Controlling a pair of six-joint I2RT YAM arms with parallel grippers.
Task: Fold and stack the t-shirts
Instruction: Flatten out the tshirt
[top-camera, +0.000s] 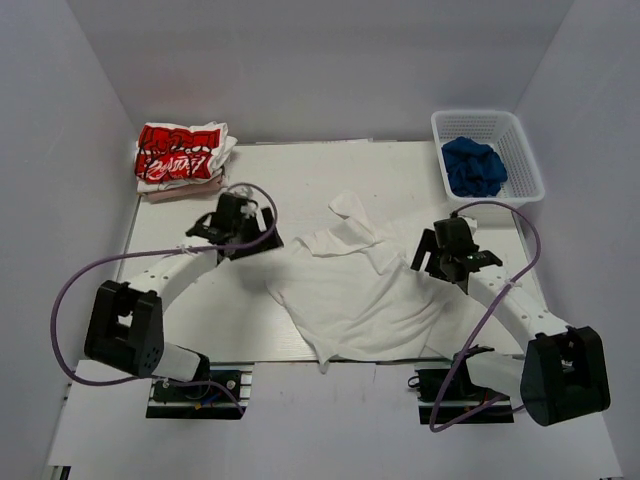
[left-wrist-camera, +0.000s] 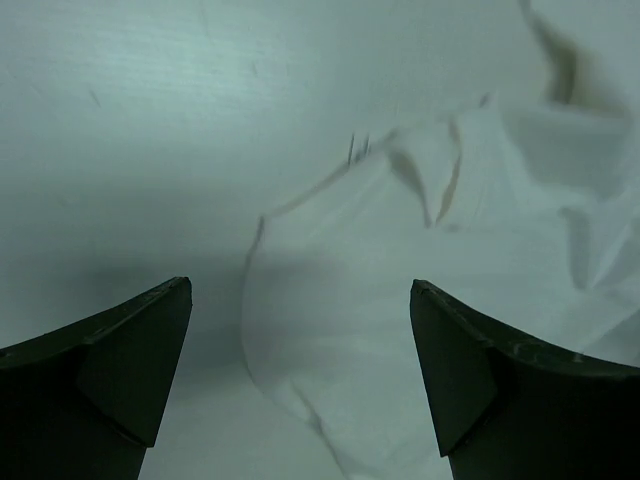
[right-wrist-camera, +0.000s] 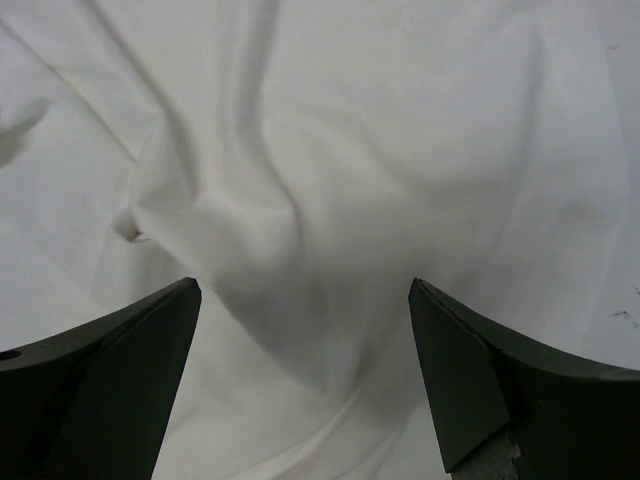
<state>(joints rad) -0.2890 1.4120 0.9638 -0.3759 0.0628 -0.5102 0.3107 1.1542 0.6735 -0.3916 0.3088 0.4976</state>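
Left gripper (left-wrist-camera: 300, 288), jaws wide and empty, hovers at the white tee's (top-camera: 360, 290) edge; right gripper (right-wrist-camera: 303, 285), likewise released, over its folds; printed tee (top-camera: 180, 152) (lettering unreadable) folded, far-left corner.

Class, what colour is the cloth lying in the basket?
Blue: the cloth in the white basket, clearest in the top view.

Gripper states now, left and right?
Left gripper: open, empty, at the edge of the white t-shirt.
Right gripper: open, empty, over the white t-shirt.
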